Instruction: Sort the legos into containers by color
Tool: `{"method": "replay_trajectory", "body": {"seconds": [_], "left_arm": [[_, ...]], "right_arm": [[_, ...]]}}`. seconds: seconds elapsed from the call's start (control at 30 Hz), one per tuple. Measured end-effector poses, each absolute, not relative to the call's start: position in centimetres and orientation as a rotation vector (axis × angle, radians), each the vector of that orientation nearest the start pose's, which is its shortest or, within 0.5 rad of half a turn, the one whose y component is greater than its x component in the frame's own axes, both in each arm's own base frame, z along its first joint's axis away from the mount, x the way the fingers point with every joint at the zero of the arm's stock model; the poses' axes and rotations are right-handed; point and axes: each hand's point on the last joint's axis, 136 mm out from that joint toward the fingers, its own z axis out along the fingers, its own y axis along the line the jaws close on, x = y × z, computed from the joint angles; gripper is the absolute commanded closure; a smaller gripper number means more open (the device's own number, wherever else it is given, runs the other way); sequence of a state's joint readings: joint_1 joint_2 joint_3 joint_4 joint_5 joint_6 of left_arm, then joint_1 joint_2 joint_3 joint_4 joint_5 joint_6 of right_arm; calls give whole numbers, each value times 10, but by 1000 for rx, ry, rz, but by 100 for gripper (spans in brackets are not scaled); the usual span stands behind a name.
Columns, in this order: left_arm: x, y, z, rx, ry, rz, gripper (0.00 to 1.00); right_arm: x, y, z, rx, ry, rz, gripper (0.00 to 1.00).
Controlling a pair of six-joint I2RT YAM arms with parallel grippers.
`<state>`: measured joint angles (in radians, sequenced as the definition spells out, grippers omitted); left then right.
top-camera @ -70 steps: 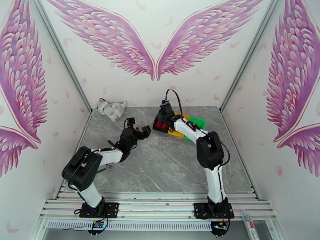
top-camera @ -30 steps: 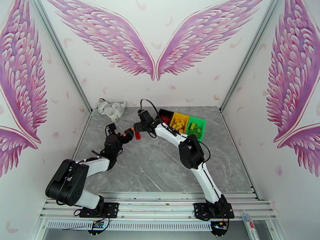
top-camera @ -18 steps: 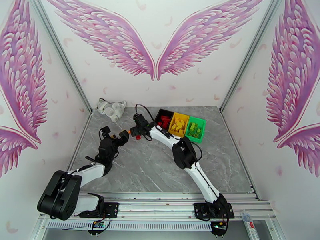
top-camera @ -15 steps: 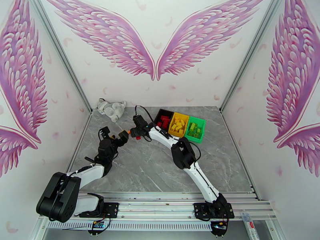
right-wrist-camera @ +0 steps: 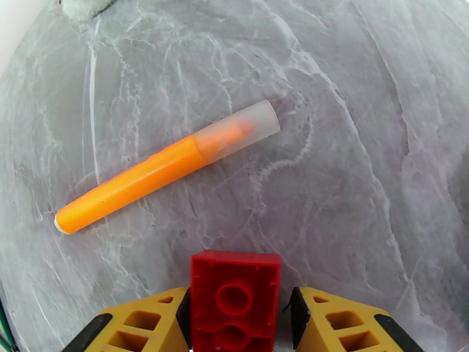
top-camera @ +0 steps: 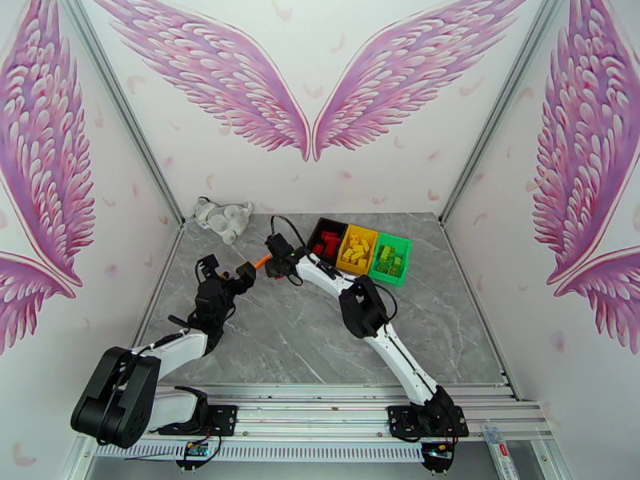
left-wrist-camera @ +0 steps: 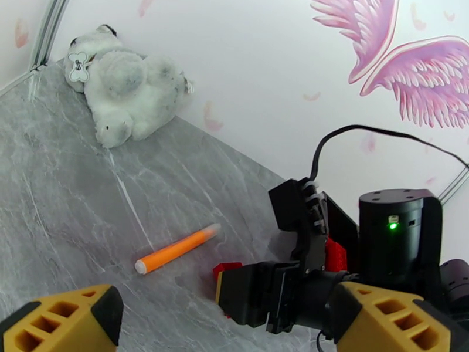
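Right claw (top-camera: 276, 265) is reached across to the far-left part of the bench (top-camera: 320, 338), pointing down, with one red brick (right-wrist-camera: 234, 288) between its fingers. In the right wrist view one pad touches the brick and a thin sliver of light shows on the other side. I can't tell whether it's clamped or only bracketing. The brick sits square between the pads, flat sides to them, which is what a two-finger pinch needs.

Left claw (top-camera: 238, 276) is spread wide with nothing in it, parked just beside the right one and facing it. My read is that it's standing by, out of the pick line.

An orange marker (right-wrist-camera: 146, 183) lies flat just beyond the brick, toward the far-left corner, apart from both brick and fingers. It's not part of the sort, so leave it. A plush dog (left-wrist-camera: 126, 92) sits in the far-left corner against the wall.

The bins stand in a row at the far edge, right of centre:
- The black bin (top-camera: 330, 223) holds reds.
- The yellow bin (top-camera: 362, 229) holds yellows.
- The green bin (top-camera: 396, 236) holds greens.

So this brick belongs in the black bin, the nearest of the three, a short sweep right along the far edge. The task looks almost done.

Risks: if the grip is loose, the brick may twist or drop on lift, and the left claw is close enough to clip.
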<state>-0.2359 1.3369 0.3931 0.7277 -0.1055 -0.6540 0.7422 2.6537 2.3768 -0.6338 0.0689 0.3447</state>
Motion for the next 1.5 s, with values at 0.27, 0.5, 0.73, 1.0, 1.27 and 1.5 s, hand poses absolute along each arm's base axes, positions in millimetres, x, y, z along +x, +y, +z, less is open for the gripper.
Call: {"method": "replay_trajectory", "body": {"seconds": [0.27, 0.5, 0.73, 1.0, 1.27, 1.5], "left_arm": [[386, -77, 136, -450, 1814, -540, 1], [394, -92, 135, -418, 1833, -571, 1], [407, -132, 146, -324, 1834, -627, 1], [420, -183, 157, -206, 1832, -673, 1], [428, -210, 163, -139, 1823, -686, 1], [430, -211, 164, -137, 1821, -681, 1]], "right_arm": [[486, 430, 36, -465, 2459, 384, 71], [457, 406, 42, -474, 2483, 382, 73], [458, 369, 104, -383, 2386, 416, 74], [511, 292, 148, -107, 2284, 409, 74], [552, 263, 149, 59, 2263, 417, 61], [569, 257, 137, 126, 2276, 427, 39]]}}
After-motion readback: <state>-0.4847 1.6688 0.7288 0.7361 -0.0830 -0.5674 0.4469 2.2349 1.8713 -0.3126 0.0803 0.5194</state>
